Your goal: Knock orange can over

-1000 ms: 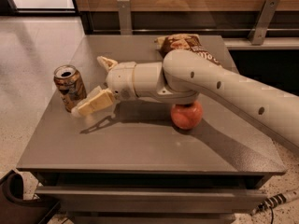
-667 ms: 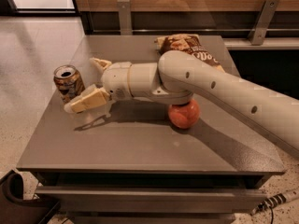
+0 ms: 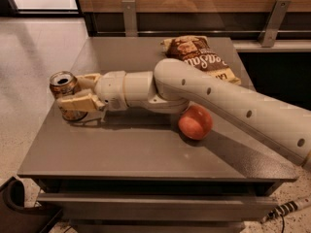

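The orange can (image 3: 62,85) stands upright near the left edge of the grey table (image 3: 146,154), its silver top open to view. My gripper (image 3: 77,91) has reached it from the right. The fingers are closing, one finger (image 3: 77,102) lying across the can's front lower side and the other behind it to the right. The white arm (image 3: 209,93) stretches across the table from the right.
A round orange-red apple (image 3: 195,122) sits mid-table under the arm. A brown chip bag (image 3: 201,57) lies at the back. The table's left edge is just beyond the can. A black object (image 3: 19,210) is on the floor at lower left.
The gripper has moved left toward the can, and its front finger now touches the can. The can stays upright in about the same place.
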`<state>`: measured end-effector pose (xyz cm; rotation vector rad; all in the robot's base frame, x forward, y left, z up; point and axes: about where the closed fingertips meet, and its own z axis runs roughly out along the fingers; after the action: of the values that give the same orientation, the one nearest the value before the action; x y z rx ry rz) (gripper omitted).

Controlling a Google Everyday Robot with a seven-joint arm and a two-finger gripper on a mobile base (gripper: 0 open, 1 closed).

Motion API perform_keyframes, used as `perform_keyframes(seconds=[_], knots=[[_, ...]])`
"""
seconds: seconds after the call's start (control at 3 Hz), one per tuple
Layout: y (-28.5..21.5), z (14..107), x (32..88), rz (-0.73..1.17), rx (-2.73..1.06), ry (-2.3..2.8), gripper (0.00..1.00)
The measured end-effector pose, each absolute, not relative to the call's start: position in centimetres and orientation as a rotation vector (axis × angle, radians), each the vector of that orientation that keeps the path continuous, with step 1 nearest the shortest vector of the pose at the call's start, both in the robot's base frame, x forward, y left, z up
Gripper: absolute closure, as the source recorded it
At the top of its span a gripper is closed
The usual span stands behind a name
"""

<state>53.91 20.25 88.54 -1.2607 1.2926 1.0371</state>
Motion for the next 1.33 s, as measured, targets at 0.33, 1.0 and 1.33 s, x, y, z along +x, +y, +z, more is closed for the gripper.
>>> perform_keyframes(seconds=[0.33,1.0,1.33], knots=[[20.9,88.9,53.7,1.054,-1.262,1.282,0.9],[19.6,90.1,53.9,0.982,-1.296,1.313,1.0],[18.5,91.0,54.5,0.935,-1.323,1.343,1.0]])
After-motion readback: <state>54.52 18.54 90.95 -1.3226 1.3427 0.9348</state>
